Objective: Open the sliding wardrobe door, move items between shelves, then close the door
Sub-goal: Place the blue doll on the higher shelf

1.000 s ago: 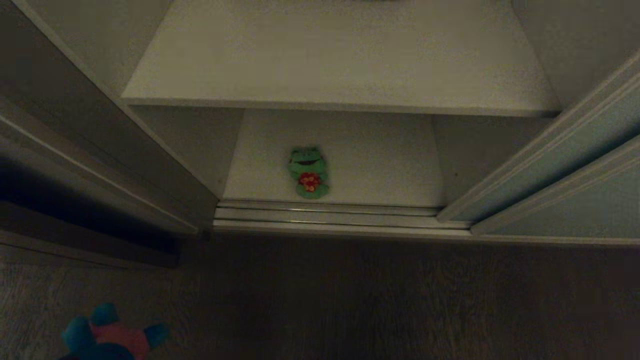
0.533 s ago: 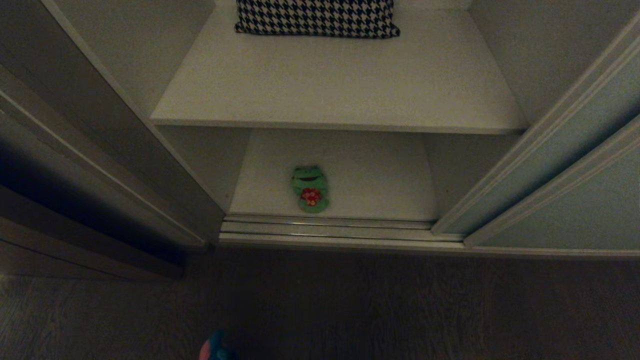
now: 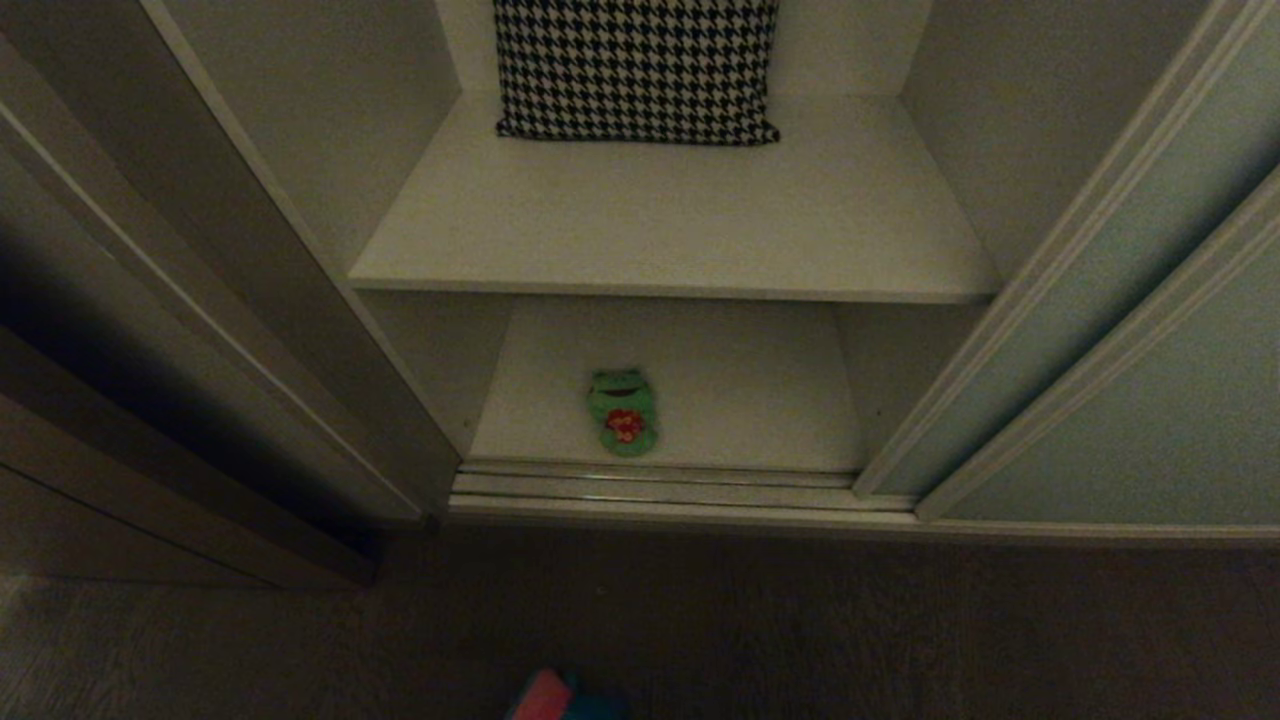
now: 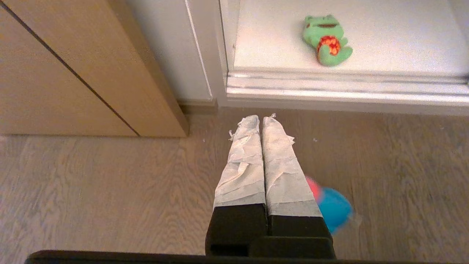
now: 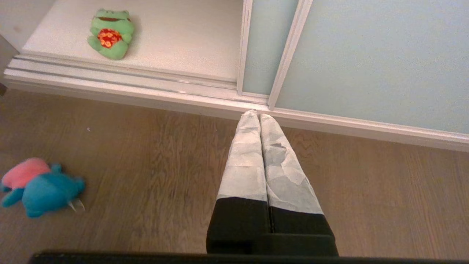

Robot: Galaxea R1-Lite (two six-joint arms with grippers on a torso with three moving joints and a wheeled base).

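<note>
Green frog (image 3: 622, 412) on lowest shelf (image 3: 760, 400), blue-pink toy (image 5: 38, 187) on floor, door (image 3: 1120, 300) slid open.

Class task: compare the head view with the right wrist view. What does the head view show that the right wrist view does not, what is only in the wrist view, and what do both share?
Head view only: a checked cushion on the upper shelf.
Right wrist view only: the right gripper, fingers together, above the wood floor, and the whole blue and pink toy lying there.
Both: the green frog on the bottom shelf, the door track and the pale sliding doors.
</note>
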